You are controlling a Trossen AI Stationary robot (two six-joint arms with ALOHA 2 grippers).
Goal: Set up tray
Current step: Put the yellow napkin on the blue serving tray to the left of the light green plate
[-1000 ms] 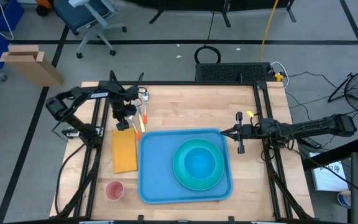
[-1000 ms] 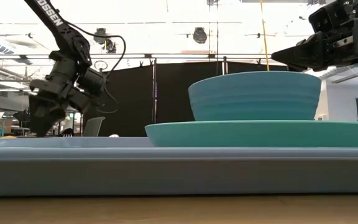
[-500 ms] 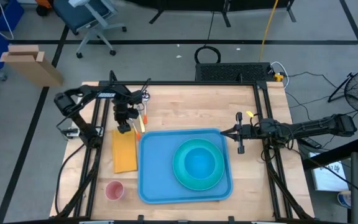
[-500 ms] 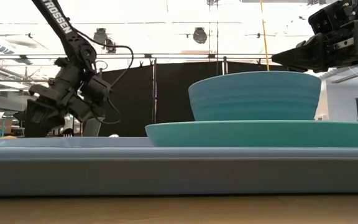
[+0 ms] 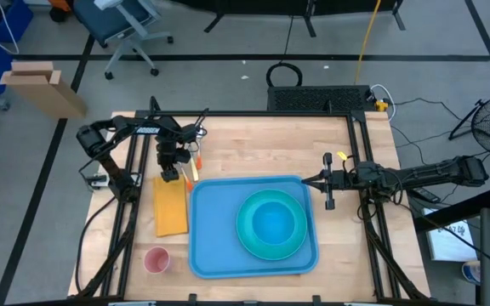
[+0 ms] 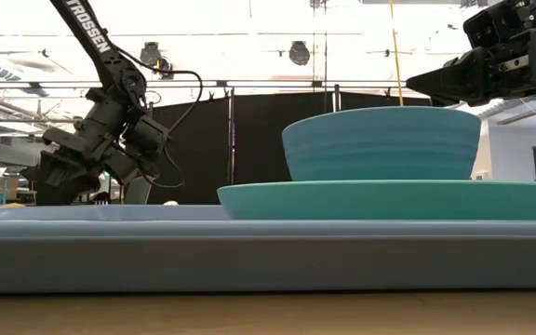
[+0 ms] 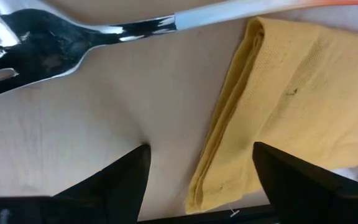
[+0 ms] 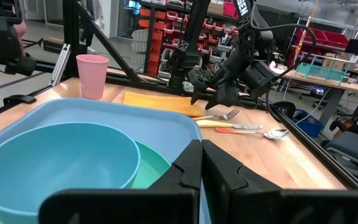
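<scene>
Left gripper [image 5: 169, 174] dropped lower; tray [image 5: 207, 242] holds plate [image 5: 247, 240], bowl [image 5: 272, 219].

The tray [image 5: 207, 229] is a large blue plastic rectangle with rounded corners and a raised rim. It lies flat on the near middle of the table, long side running left to right, its left part bare.

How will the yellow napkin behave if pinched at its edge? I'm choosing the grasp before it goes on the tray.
The yellow napkin looks like folded cloth with soft layered edges, so it will probably droop and may unfold when lifted. It lies flat on the wooden table, so a push likely bunches it. The left hand straddles its folded edge, open.
</scene>
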